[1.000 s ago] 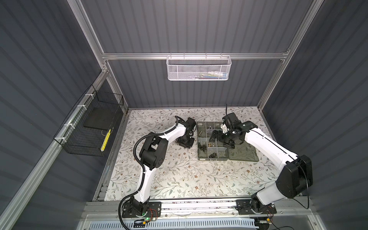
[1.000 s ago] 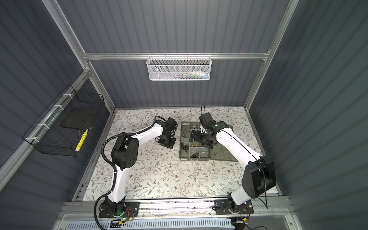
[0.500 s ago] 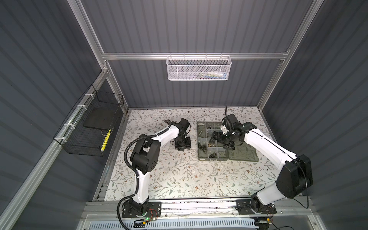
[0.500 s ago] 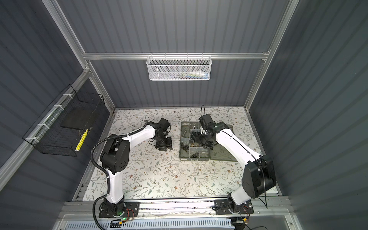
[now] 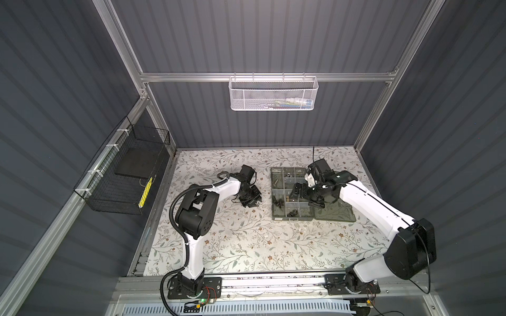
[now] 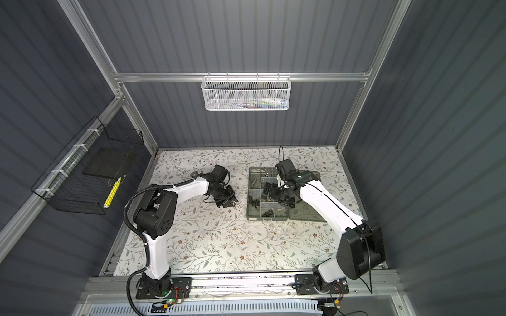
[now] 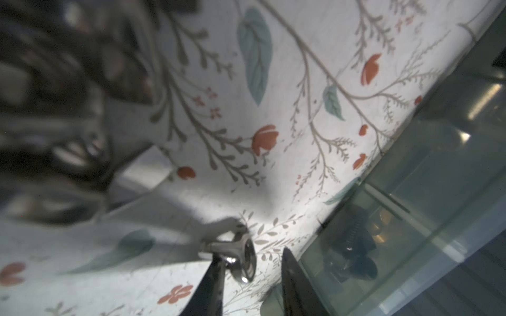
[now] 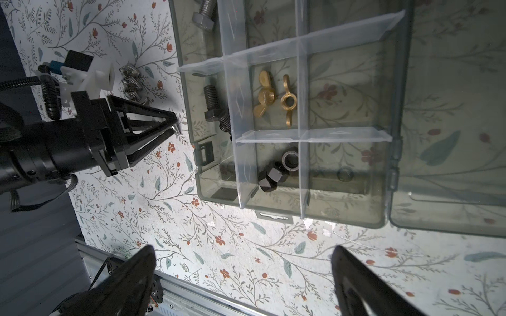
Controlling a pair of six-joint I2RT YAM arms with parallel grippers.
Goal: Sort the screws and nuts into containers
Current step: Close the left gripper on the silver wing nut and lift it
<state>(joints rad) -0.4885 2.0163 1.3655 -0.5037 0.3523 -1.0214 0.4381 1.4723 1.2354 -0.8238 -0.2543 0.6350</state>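
— Left wrist view: what sits at the left gripper [image 7: 250, 255]?
— Shiny silver wing nut [image 7: 242, 255], curved ears, on the floral bench [image 7: 273, 82], against one finger. Not gripped. Smoky translucent organiser box [image 7: 424, 205] just beside.
— And the right gripper [image 8: 243, 249]?
— Spread wide, released, above the box. Separate compartments: brass wing nuts [image 8: 273, 98], black hex nuts [image 8: 273, 172], threaded black bolts [image 8: 216, 109].

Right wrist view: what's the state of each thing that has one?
organiser box, open, lid laid flat
left gripper, narrowly open at a silver wing nut
right gripper, wide open, empty
brass wing nuts, sorted in one compartment
loose silver wing nuts, unsorted, outside organiser box
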